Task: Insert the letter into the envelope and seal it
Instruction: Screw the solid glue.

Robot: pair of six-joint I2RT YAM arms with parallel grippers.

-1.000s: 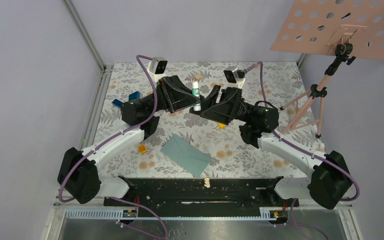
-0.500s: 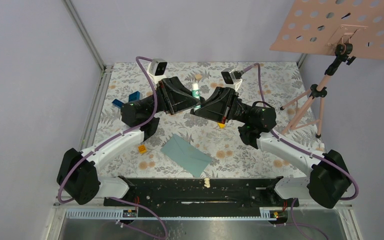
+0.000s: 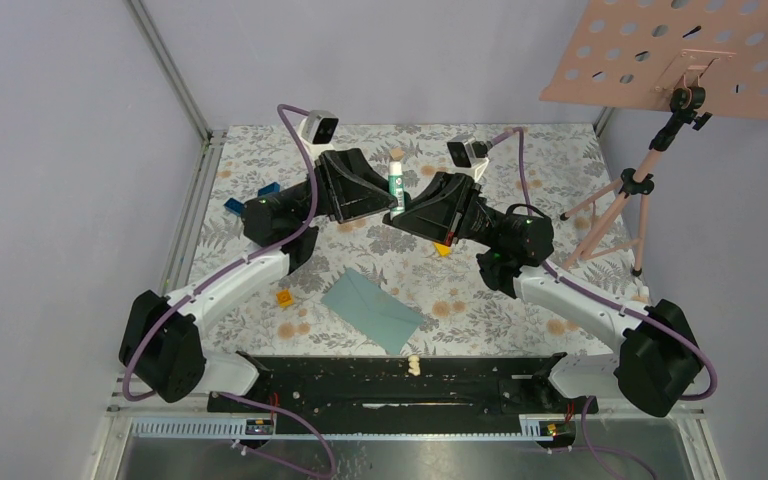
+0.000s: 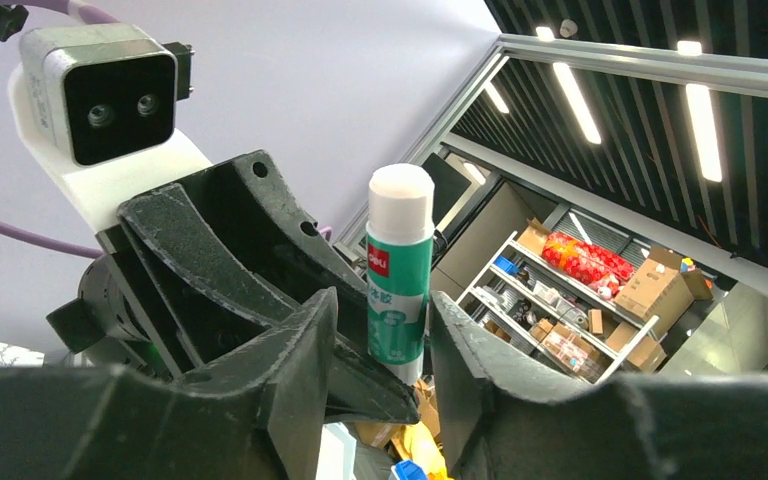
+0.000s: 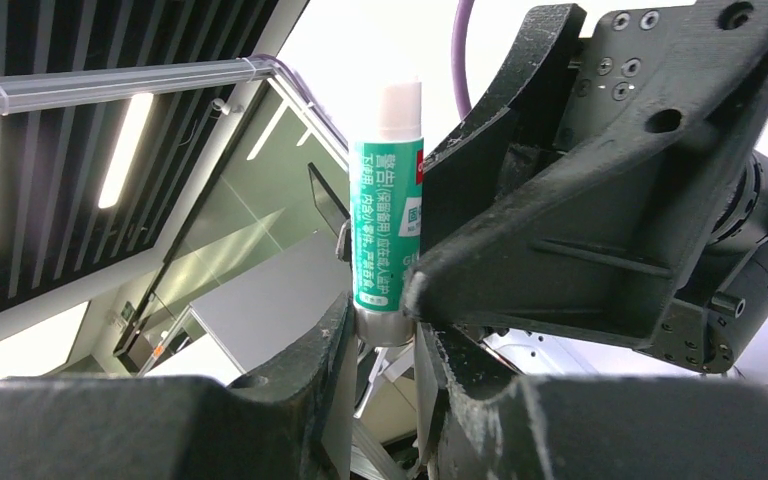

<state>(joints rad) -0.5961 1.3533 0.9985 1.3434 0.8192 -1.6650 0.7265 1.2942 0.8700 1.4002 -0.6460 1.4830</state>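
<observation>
Grey floral-print worktop [image 3: 520, 160], walled on three sides. At 2 o'clock, off the worktop's edge, a pink perforated flat board [image 3: 660, 55] sits on a slim pink tripod stand [image 3: 625, 205].

Two black-and-white arms rise from the near edge and meet at about 12 o'clock from the worktop's centre, heads tilted up toward each other.

Muted teal flat paper envelope [image 3: 372, 310]: lies flat at roughly 6 to 7 o'clock from centre, skewed, one corner just beside the black base rail at the near edge. Clear of both arms, nothing on top of it.

Green-and-white cylindrical glue stick [image 3: 396, 182]: upright between the two grippers, white cap uppermost, lifted off the worktop.

Right gripper [image 5: 380, 300]: pinching the bottom end of the glue stick, a finger pressed to each side.

Left gripper [image 4: 382, 300]: fingers spread to either side of the stick's lower half; a gap shows on one side, and the other finger is close, contact unclear.

Small items on the worktop: two blue blocks [image 3: 268, 189] at 10 o'clock near the left arm's wrist; a small orange block [image 3: 284, 297] at 8 o'clock, beside the left forearm; a small yellow piece [image 3: 443, 250] just under the right arm's head.
</observation>
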